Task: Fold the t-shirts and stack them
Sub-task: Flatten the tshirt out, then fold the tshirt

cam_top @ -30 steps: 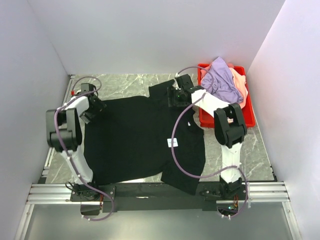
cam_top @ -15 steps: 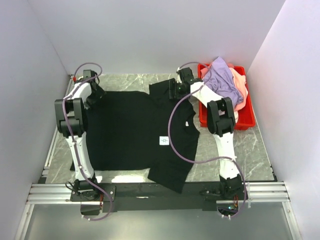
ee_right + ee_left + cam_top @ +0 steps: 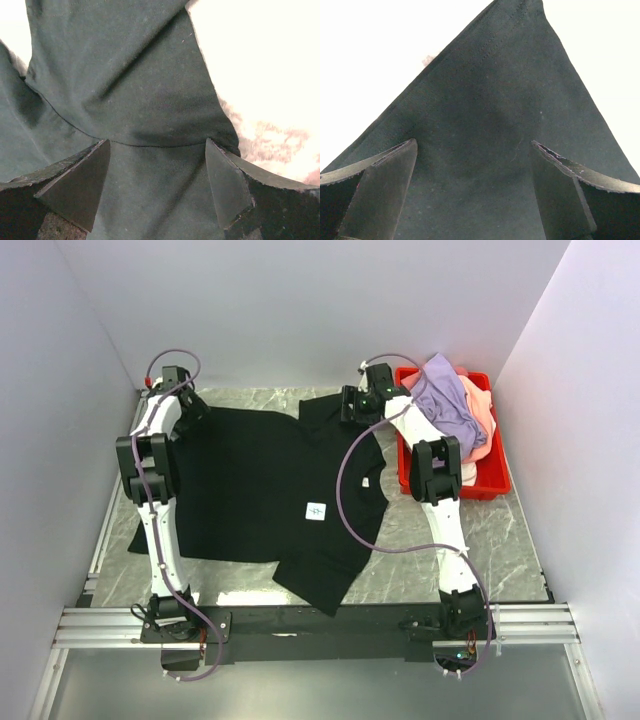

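The large black t-shirt [image 3: 270, 490] lies spread on the marble table, its small white label [image 3: 316, 510] facing up. Its right side is bunched, and one part hangs toward the near edge. My left gripper [image 3: 188, 412] is at the shirt's far left corner and my right gripper [image 3: 348, 405] is at its far right part. In the left wrist view the gripper [image 3: 472, 150] stands open over the black cloth [image 3: 490, 90]. In the right wrist view the gripper [image 3: 157, 147] stands open over a folded seam of the cloth [image 3: 130, 75]. A lavender shirt [image 3: 445, 400] and a salmon-pink shirt [image 3: 483, 410] lie piled in the bin.
The red plastic bin [image 3: 490, 482] stands at the far right, close beside my right arm. White walls close in the table on the left, back and right. Bare marble [image 3: 500, 540] shows at the near right.
Both arms have stretched toward the far wall, and the black shirt has slid away from the near edge with them. It now lies flatter, and its label sits farther from me.
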